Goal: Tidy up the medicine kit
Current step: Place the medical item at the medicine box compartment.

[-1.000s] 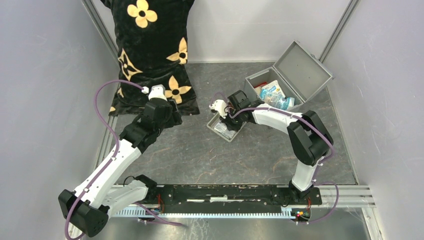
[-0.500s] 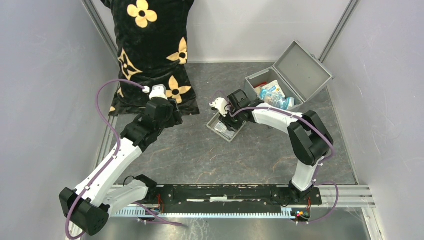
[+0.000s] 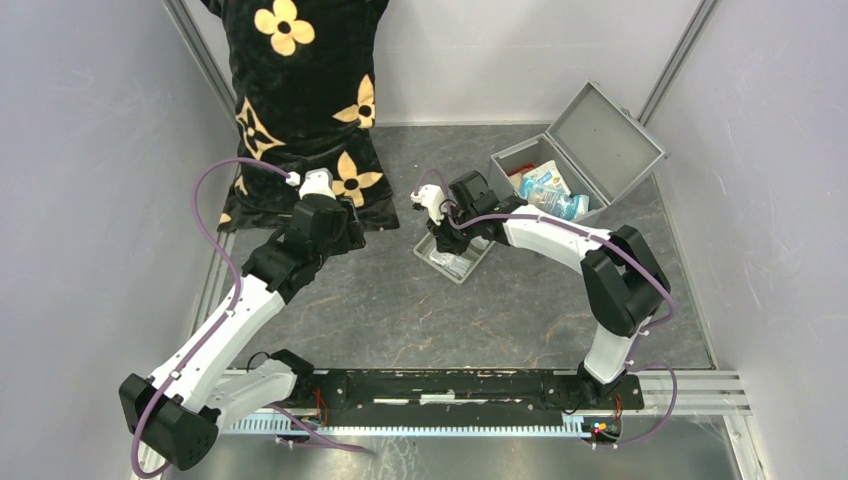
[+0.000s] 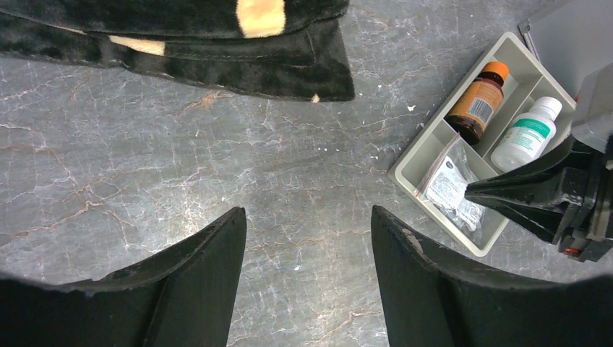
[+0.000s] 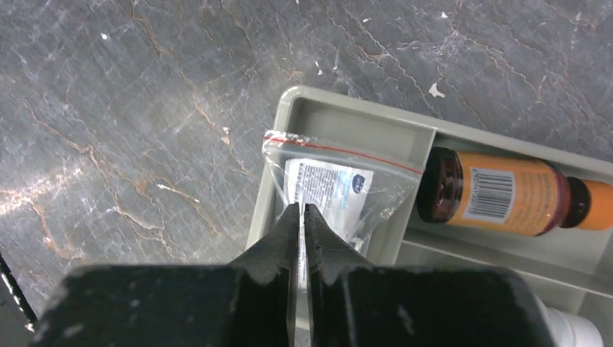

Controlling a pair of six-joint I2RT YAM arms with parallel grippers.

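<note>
The medicine kit (image 3: 530, 160) stands open at the back right, lid (image 3: 605, 130) tipped back, with blue-white packets inside. In front of it lies a grey divided tray (image 3: 438, 262) holding an amber bottle (image 5: 499, 191), a white bottle (image 4: 526, 134) and a clear plastic bag (image 5: 340, 181) with a printed sachet. My right gripper (image 5: 301, 208) hovers above the tray's end compartment, jaws closed empty above the bag with only a slit between them. My left gripper (image 4: 307, 213) hovers open over bare table left of the tray (image 4: 405, 170), holding nothing.
A black pillow with gold flowers (image 3: 300, 100) leans at the back left, its lower edge (image 4: 181, 29) just beyond my left gripper. Grey walls and metal rails close in the table on three sides. The arms' base bar runs along the near edge.
The right wrist has shifted slightly left and farther back over the tray, its jaws still closed. The left arm has not moved.
</note>
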